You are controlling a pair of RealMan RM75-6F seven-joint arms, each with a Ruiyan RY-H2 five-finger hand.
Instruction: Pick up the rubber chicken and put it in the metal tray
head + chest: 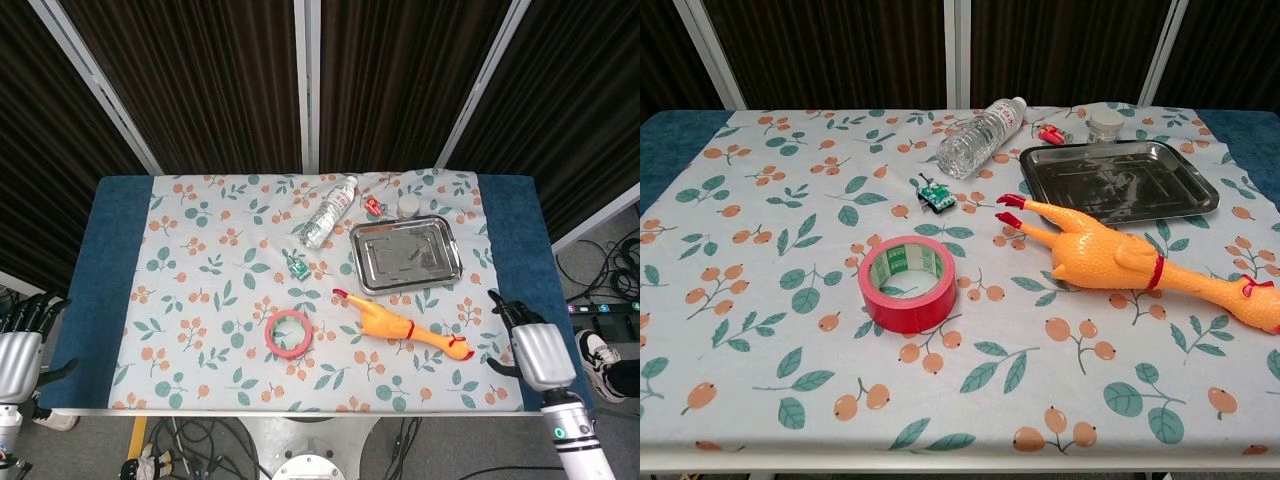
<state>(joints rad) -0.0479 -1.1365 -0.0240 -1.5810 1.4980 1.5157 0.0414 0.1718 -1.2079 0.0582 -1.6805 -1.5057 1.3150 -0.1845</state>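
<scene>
We found the rubber chicken (404, 324) lying flat on the floral tablecloth (200, 300), its red feet pointing to the left rear, past the metal tray (405, 254) and its head toward the table's right front corner; the feet lay near the tray's front rim but apart from it. The tray sat toward the right rear of the cloth, nothing in it that we could make out. Our right hand (538, 350) hovered over the blue strip at the table's right edge, just beyond the chicken's head, fingers apart and holding nothing; open cloth lay between it and the bird. Our left hand (20, 350) hung off the table's left front corner, fingers spread, gripping nothing. A red tape roll (907, 284) stood left of the chicken, well apart from it; a plastic water bottle (980, 137) lay on its side left of the tray's far corner; a small green toy (934, 194) sat between bottle and tape; a small red object (1051, 132) and a white jar (1103, 122) sat behind the tray's rear rim.
</scene>
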